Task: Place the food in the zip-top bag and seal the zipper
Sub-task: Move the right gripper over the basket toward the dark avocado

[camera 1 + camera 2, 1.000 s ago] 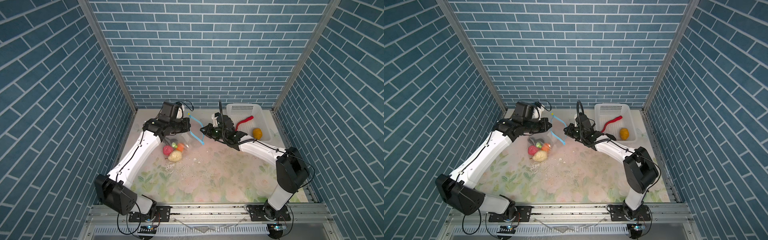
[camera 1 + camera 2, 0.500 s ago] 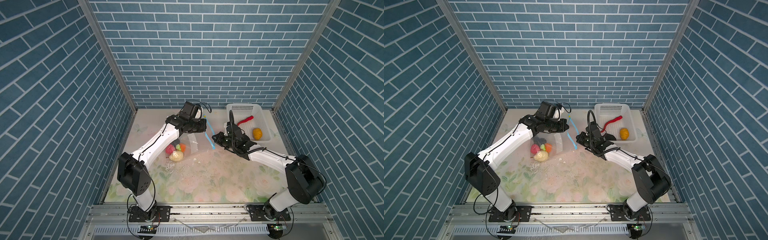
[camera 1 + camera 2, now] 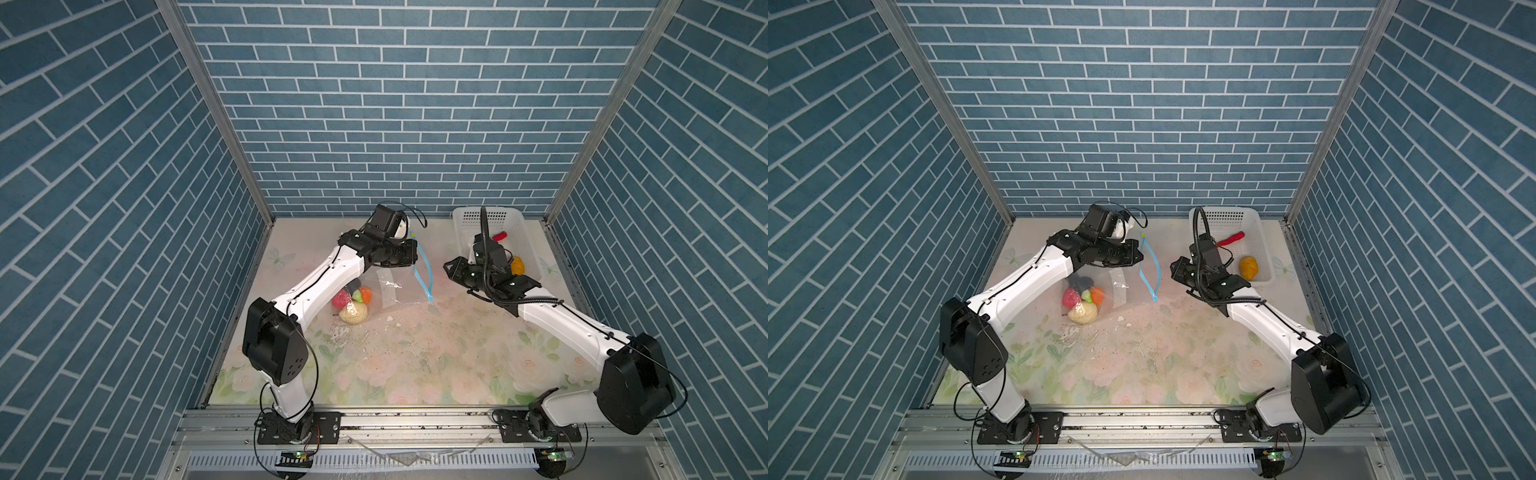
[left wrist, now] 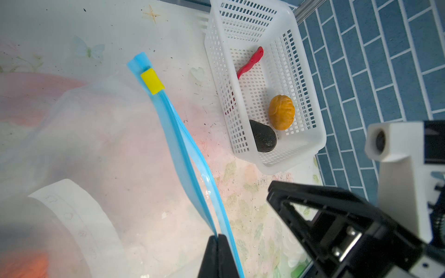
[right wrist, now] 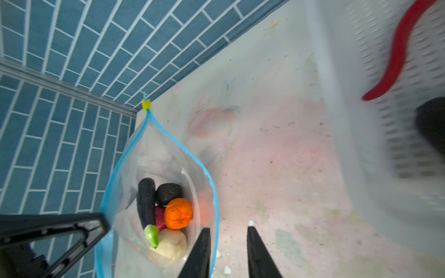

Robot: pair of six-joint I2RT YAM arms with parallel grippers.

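My left hand (image 4: 218,240): pinching the zipper (image 4: 183,149), holding the zip-top bag (image 3: 388,291) open, left of the basket (image 3: 1225,216). My right hand (image 5: 227,228): spread, empty, beside the mouth. Advice: hold the rim taut while I fetch the chili (image 4: 250,63).

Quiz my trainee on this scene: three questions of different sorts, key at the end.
1. Multiple choice: what lies in the white basket?
A) red chili, yellow-brown lump, black lump
B) an eggplant only
C) nothing
2. True or false: the zip-top bag is sealed along the zipper.
3. Fill in: the ___ gripper pinches the zipper.

Key
1. A.
2. False: the mouth gapes, with the yellow slider at one end.
3. Left: the left gripper is shut on the blue strip, while the right gripper stands open.
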